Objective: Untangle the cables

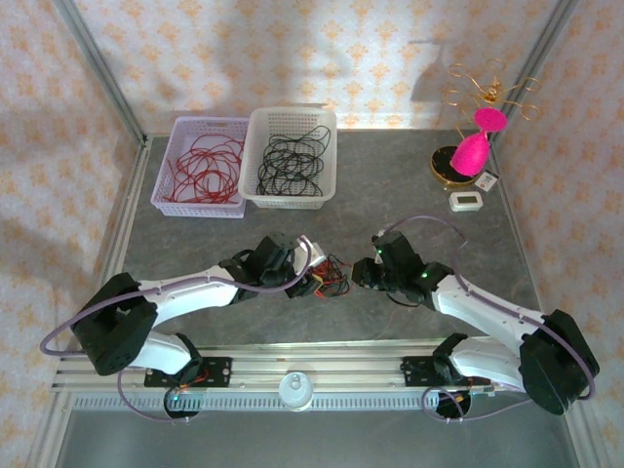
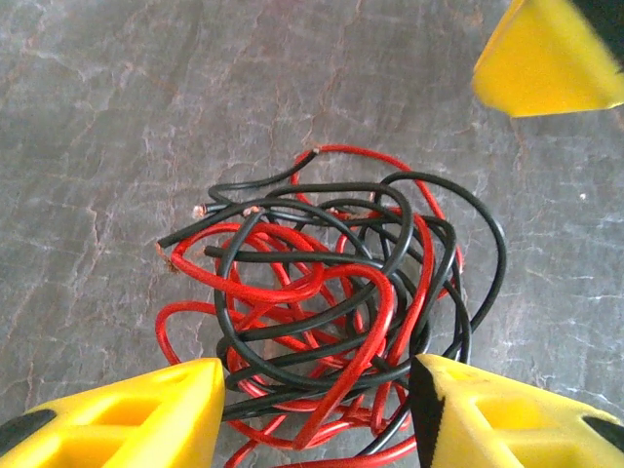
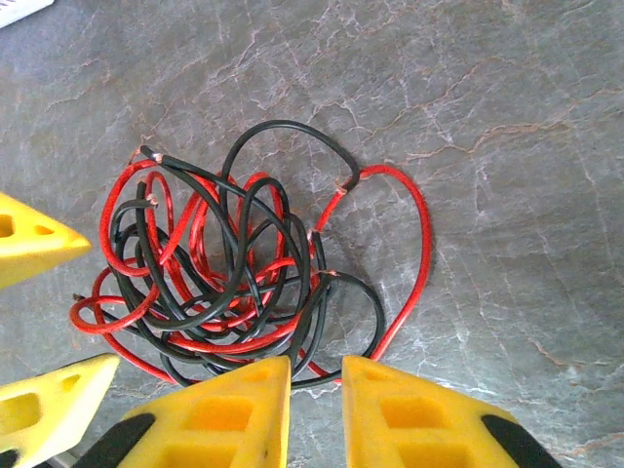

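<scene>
top external: cables (image 1: 333,273), a red-and-black tangle, are seen on the grey table (image 1: 409,185) between left gripper (image 1: 314,283) and right gripper (image 1: 359,274). print on the small white device (image 1: 466,201) is too small to be read.

left wrist: left gripper (image 2: 317,375) is spread wide, with the near edge of the tangle (image 2: 322,283) straddled and nothing pinched.

right wrist: right gripper (image 3: 317,366) is held almost together with a narrow gap, and bare table is seen in it. the tangle (image 3: 224,263) is lying just ahead of the tips, loose coils flat on the table.
</scene>
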You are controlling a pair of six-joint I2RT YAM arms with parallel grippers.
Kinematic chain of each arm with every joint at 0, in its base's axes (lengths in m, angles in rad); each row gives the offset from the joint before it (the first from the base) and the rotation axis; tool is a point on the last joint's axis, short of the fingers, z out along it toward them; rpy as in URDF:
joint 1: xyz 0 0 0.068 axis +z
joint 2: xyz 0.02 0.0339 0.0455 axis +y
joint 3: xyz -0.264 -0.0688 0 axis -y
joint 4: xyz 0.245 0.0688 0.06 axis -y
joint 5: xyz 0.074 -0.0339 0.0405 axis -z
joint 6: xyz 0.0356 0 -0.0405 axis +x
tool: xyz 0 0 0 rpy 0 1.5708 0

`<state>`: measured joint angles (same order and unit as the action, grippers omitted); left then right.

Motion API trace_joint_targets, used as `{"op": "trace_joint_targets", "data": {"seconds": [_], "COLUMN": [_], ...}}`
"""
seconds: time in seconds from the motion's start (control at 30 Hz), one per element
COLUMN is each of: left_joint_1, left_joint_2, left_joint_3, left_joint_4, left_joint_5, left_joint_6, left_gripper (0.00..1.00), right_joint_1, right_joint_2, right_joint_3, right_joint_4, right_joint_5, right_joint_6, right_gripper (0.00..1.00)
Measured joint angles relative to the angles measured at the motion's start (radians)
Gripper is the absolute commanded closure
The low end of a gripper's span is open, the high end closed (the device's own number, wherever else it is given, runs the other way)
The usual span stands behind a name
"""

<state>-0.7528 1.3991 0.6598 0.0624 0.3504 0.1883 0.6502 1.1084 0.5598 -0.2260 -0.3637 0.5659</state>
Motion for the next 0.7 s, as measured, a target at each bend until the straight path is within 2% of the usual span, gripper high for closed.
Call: {"op": "trace_joint_targets", "data": {"seconds": [0.2,0.3,0.43,0.7], "left_joint_1": [0.0,0.0,0.0,0.0], "left_joint_2": [0.043,0.037,-0.023,-0.235], "left_joint_3": [0.028,0.03,0.029,0.018], "left_joint_4": [-0.029,-0.032,-0.044,-0.046], "left_joint_5": [-0.026,-0.031,-0.029,-0.017], "left_joint_6": [0.023,0.024,0.018,-0.02], "left_gripper": [0.89,1.0,1.0,1.0], "right_joint_1": [0.0,0.0,0.003,0.024], "right_joint_2": [0.0,-0.001,-0.012,-0.064], "right_joint_3": [0.0,0.0,0.0,0.003], "right_joint_4": [0.003,0.003,0.013,0.121], "right_joint_5": [0.0,-0.001,-0.013,-0.066], "right_joint_6": [0.0,0.001,-0.004,-0.077], "right_gripper": [0.79,0.8,0.79,0.67]}}
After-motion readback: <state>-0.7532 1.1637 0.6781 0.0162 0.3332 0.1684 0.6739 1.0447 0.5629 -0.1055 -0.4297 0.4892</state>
